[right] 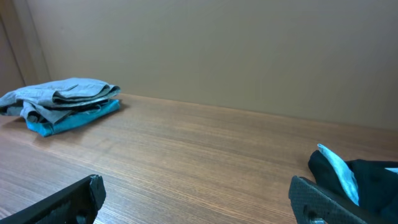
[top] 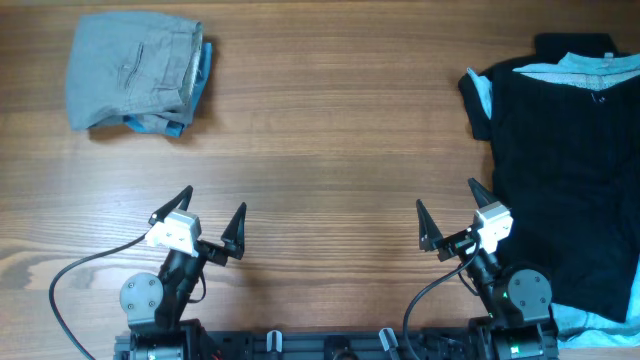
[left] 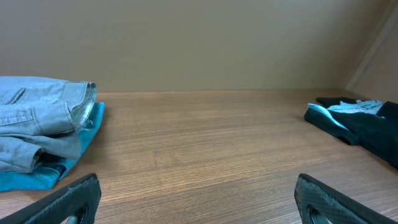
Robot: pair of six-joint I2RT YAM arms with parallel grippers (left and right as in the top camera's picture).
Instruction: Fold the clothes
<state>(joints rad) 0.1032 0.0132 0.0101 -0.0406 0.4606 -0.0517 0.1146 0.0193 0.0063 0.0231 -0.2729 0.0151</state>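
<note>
The grey shorts (top: 130,70) lie at the far left corner of the bench (top: 330,120), gathered into a compact, roughly square bundle with the waistband and slit pocket facing up. They rest on top of a smaller light-blue garment (top: 203,68), whose edge peeks out along the right and near sides. From the left wrist view the layers look stacked fairly neatly, though the lower edge is a bit rumpled.

The 2 arms sit at the near edge, well apart from the shorts. The left fingers (top: 237,228) are spread as wide as they go and hold nothing. The right fingers (top: 428,228) are likewise wide apart and empty, parked just beside the big black garment (top: 565,170), which lies spread across the right end with pale-blue cloth showing at its far edge.

To my eye the folding of the grey shorts is done: they are doubled over, set aside, and nothing is gripping them. All that seems left for them is perhaps a tidy of that loose edge. The black garment looks unfolded, so if more clothes are due, that would be next.
</note>
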